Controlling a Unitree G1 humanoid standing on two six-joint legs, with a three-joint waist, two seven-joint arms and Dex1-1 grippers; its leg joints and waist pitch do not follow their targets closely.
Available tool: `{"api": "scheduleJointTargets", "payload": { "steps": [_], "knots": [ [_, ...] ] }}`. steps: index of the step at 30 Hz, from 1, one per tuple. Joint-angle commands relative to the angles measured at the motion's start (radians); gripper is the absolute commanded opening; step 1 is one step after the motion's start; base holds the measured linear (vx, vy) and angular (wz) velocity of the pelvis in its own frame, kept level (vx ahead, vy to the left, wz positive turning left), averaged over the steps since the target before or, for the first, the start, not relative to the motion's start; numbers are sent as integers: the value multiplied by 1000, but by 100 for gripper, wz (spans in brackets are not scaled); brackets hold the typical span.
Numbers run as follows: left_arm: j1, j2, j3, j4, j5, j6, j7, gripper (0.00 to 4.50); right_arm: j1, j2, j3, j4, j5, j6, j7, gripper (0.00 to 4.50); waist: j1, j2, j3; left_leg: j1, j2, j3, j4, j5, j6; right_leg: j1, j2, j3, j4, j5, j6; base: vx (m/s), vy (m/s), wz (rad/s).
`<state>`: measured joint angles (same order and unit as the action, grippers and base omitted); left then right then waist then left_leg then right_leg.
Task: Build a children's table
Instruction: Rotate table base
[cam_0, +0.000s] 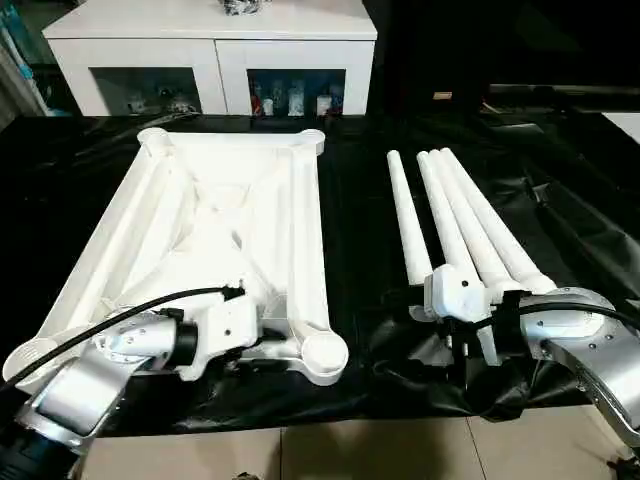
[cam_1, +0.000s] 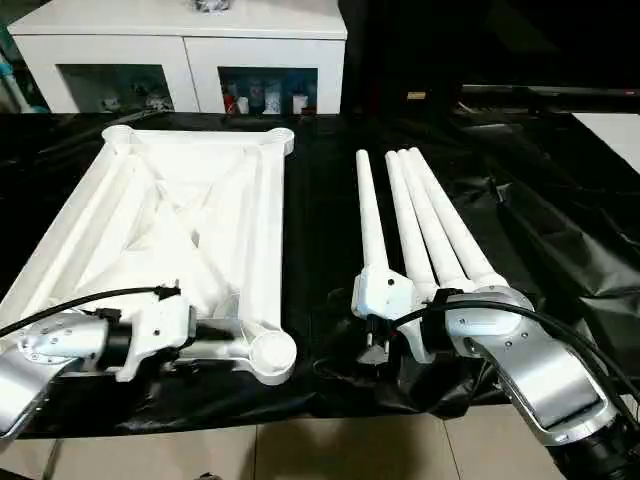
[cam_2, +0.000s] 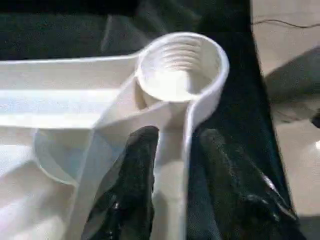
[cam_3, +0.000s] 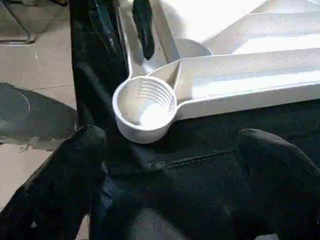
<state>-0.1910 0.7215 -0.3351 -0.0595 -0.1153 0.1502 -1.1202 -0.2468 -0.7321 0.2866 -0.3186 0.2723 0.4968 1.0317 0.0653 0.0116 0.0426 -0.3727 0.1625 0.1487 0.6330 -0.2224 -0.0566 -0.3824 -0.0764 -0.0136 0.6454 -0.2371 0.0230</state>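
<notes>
A: My left pincer (cam_2: 172, 175) grips the rim of the upturned white plastic tabletop (cam_0: 230, 220) by its threaded corner socket (cam_2: 180, 67); right pincer (cam_3: 170, 170) open, empty.

B: Surface?

A: Black sheet (cam_0: 560, 200); four white legs (cam_0: 455, 215) beside; white cabinet (cam_0: 210, 50) behind.

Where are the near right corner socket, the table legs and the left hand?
corner socket (cam_3: 144, 107), right wrist view, threaded inside.
table legs (cam_0: 452, 215), left eye view, mid-shaft of the bundle.
left hand (cam_2: 172, 180), left wrist view, between fingers straddling the rim.

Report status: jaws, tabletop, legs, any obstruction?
Left gripper jaws clamped on tabletop rim by near corner socket. Right gripper jaws open, empty, beside legs. Tabletop inverted, no legs fitted. Nothing blocking.
</notes>
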Motion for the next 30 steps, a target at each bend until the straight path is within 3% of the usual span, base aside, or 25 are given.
{"api": "scheduleJointTargets", "payload": {
  "steps": [1,3,6,8,10,16,22,25,27,30],
  "knots": [
    [4,18,-17,-5,-5,8,-30,136,-2,-4,5,-39,20,20,10,450,6,0,-48,13,55,-11,-94,-132,64,37,-54,29,-67,19,-279,0,0,0],
    [-8,17,-21,13,4,-8,-32,135,-3,-3,8,-46,24,25,13,450,6,0,-46,14,56,-11,-96,-155,51,37,-55,31,-69,-13,-272,0,0,0],
    [-27,9,-22,47,30,-38,-19,93,-2,-4,13,-49,23,26,14,450,8,0,-44,17,57,-8,-100,-189,24,34,-55,33,-75,-70,-254,0,0,0],
    [-37,4,-19,62,40,-35,-12,96,1,-1,15,-56,24,27,13,450,10,1,-46,16,57,-8,-99,-177,18,35,-56,33,-72,-52,-251,0,0,0],
    [-41,11,-25,66,55,-36,-19,58,5,4,15,-64,26,31,12,450,13,4,-46,17,57,-8,-99,-173,16,34,-56,33,-72,-40,-248,0,0,0],
    [-52,28,-38,92,94,-42,-20,7,16,10,15,-74,24,41,2,450,19,3,-49,14,56,-8,-97,-138,20,36,-54,32,-67,24,-248,0,0,0],
    [-114,-45,-29,207,171,-93,120,3,8,33,5,-49,2,32,-44,450,18,3,-46,18,56,-5,-99,-183,1,33,-55,34,-74,-33,-247,0,0,0],
    [-147,-74,-40,268,214,-108,166,3,-5,58,-2,-10,-35,44,-106,450,17,-1,-47,12,54,-8,-102,-180,-12,39,-58,34,-76,-80,-226,0,0,0],
    [-172,-92,-46,306,229,-116,190,3,-15,68,-4,13,-57,54,-138,450,14,-3,-46,13,51,-7,-103,-189,-21,36,-55,34,-81,-122,-212,0,0,0],
    [-196,-104,-52,340,234,-135,191,3,-16,66,-7,18,-67,60,-150,450,16,3,-49,15,52,-6,-101,-169,-19,34,-55,36,-80,-87,-214,0,0,0]
  ]
}}
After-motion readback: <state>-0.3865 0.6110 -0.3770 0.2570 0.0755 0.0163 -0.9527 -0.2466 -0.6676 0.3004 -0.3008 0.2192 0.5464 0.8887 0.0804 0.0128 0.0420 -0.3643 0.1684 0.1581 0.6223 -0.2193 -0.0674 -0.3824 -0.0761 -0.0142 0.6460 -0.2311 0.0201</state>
